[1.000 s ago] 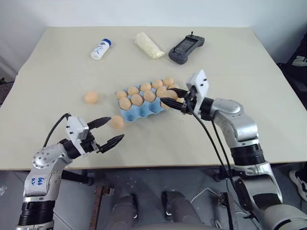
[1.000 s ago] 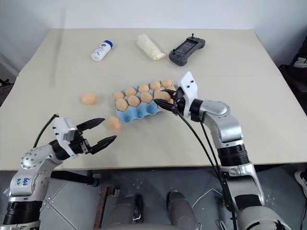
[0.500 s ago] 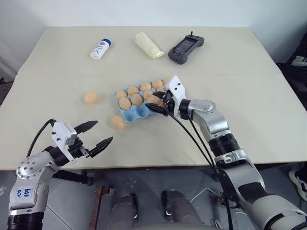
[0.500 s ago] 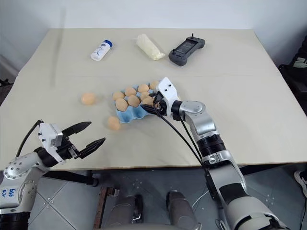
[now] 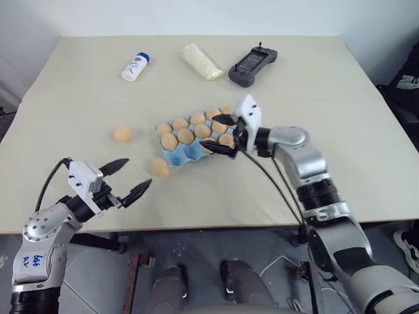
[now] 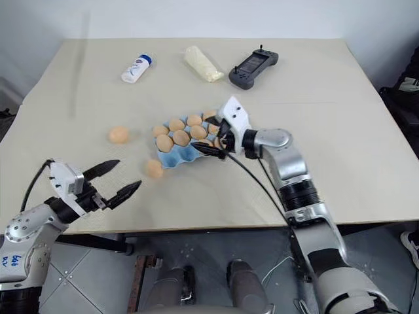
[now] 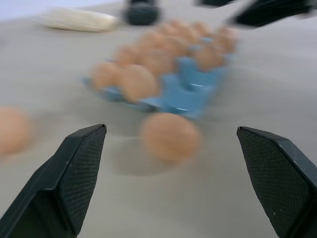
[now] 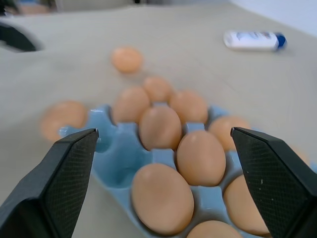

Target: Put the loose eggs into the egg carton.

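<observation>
The right gripper (image 5: 224, 135) hangs over the right end of the egg carton (image 5: 187, 152), hiding the cups and eggs beneath it, so the count there cannot be told. In the left wrist view the carton and the 2 loose eggs (image 7: 171, 137) on the tabletop (image 5: 340, 131) are blurred. In the right wrist view the nearest eggs are cut off by the picture's edge. The label on the white bottle (image 5: 135, 66) is too small to read.
</observation>
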